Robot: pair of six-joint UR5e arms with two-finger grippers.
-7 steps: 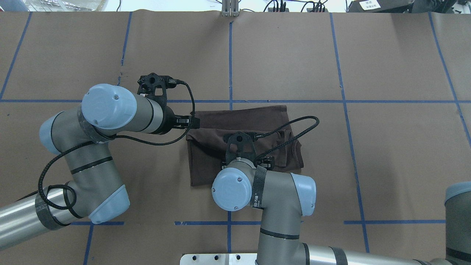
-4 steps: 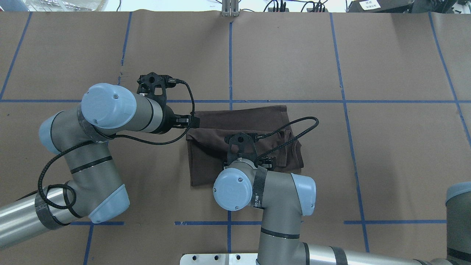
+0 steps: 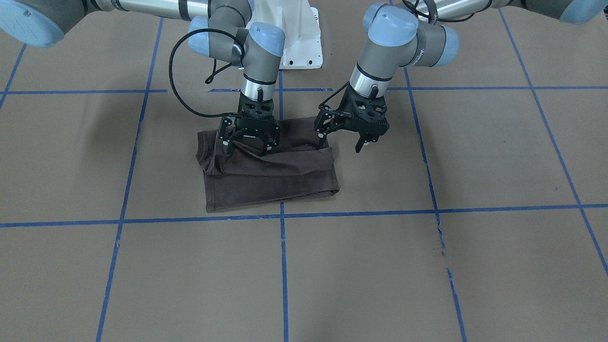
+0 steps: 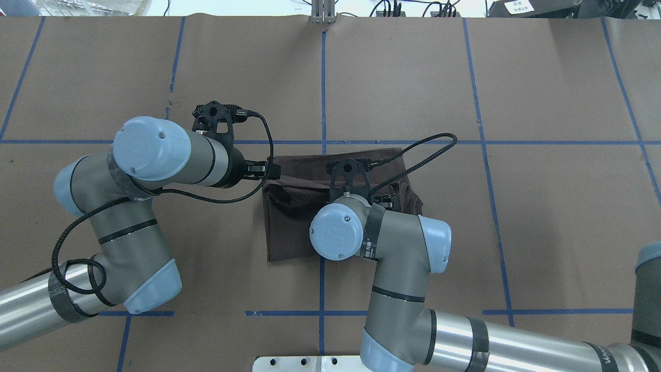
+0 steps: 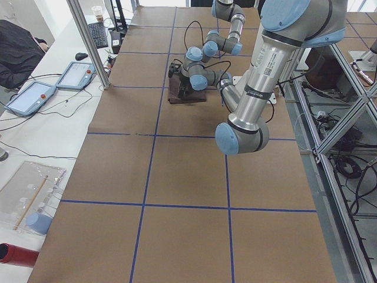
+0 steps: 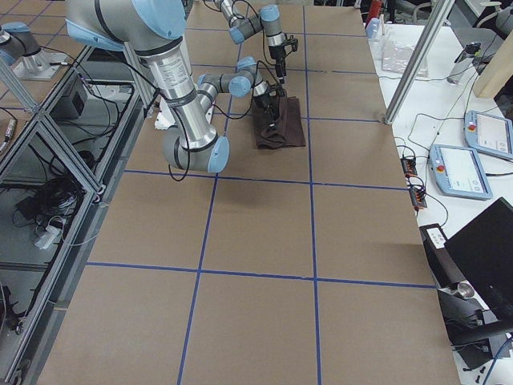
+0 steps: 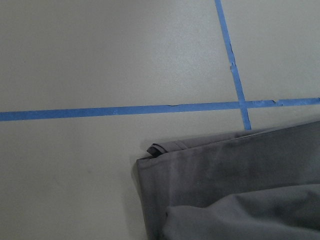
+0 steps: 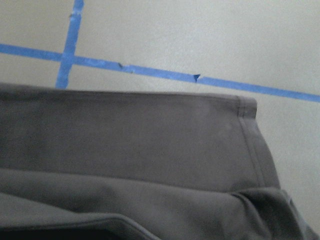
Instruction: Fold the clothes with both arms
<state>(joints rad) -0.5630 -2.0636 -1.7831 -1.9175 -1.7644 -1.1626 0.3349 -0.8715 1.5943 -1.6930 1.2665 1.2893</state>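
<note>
The dark brown T-shirt point(image 3: 270, 180) lies folded into a rough rectangle on the brown table; it also shows from overhead point(image 4: 289, 227). My right gripper point(image 3: 247, 145) stands upright over the shirt's robot-side half, jaws spread, fingertips down at the cloth beside a raised fold. From overhead its fingers are hidden under the wrist. My left gripper point(image 3: 341, 142) is open and empty, hovering just off the shirt's edge point(image 4: 271, 170). The left wrist view shows a folded shirt corner point(image 7: 225, 190); the right wrist view shows a hemmed edge point(image 8: 125, 140). No fingers show in either.
Blue tape lines point(image 3: 282, 216) grid the brown paper table. The white bolted pedestal base point(image 3: 299, 42) stands behind the shirt. Pendant tablets point(image 5: 76, 73) and cables lie on the operators' bench beyond the far edge, beside a metal post point(image 4: 323, 10).
My right arm's wrist has moved forward over the shirt, away from the base, and its cable loop has swung up with it. The left arm has barely moved.
</note>
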